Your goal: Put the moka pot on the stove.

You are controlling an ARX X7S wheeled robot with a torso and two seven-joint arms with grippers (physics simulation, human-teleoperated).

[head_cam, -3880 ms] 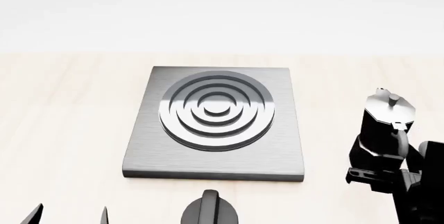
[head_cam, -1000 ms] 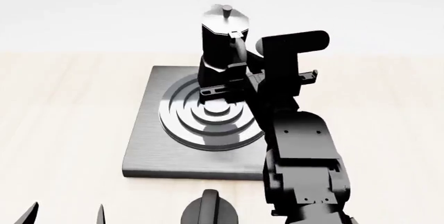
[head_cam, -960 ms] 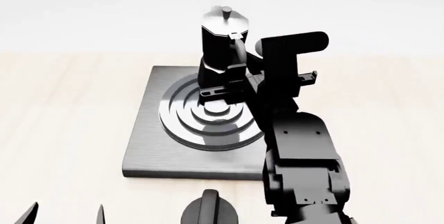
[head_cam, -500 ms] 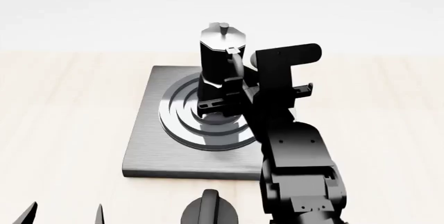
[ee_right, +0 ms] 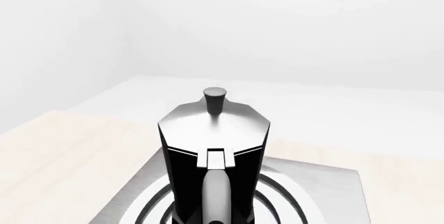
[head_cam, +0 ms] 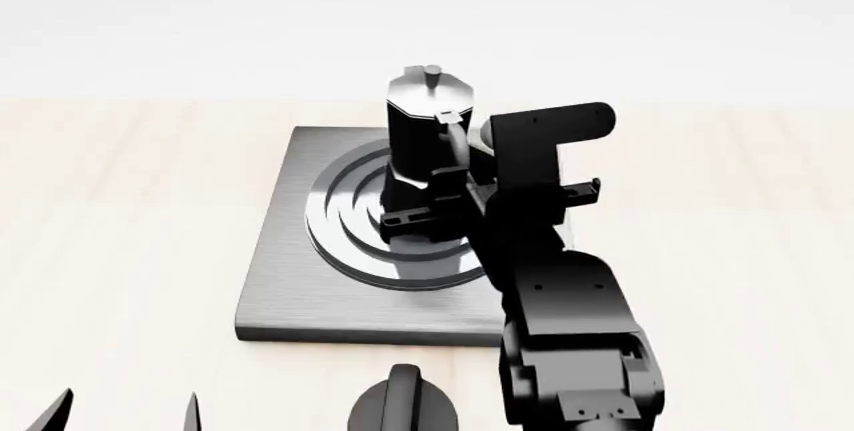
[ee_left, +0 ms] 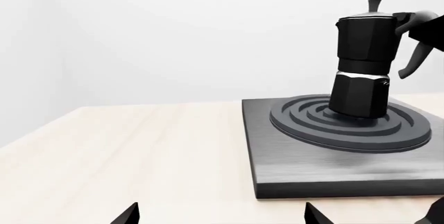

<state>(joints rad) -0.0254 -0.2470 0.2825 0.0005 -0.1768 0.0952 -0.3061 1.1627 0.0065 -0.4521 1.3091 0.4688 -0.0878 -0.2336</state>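
The moka pot (head_cam: 429,131), black and faceted with a silver lid and knob, stands about upright over the middle of the stove's burner rings (head_cam: 350,241). In the left wrist view its base (ee_left: 357,110) seems to touch the rings. The stove (head_cam: 287,296) is a dark grey square slab. My right gripper (head_cam: 430,207) is shut on the moka pot at its handle side, high up near the lid. The right wrist view looks down the handle onto the pot (ee_right: 215,130). My left gripper (ee_left: 220,218) is open and empty, short of the stove (ee_left: 333,180).
A short black round knob with a ridge (head_cam: 404,406) sits at the near edge in front of the stove. The light wooden tabletop (head_cam: 120,251) spreads to both sides. My right arm (head_cam: 567,331) reaches over the stove's right part.
My right arm has lowered the moka pot onto the burner rings. The left gripper has not moved.
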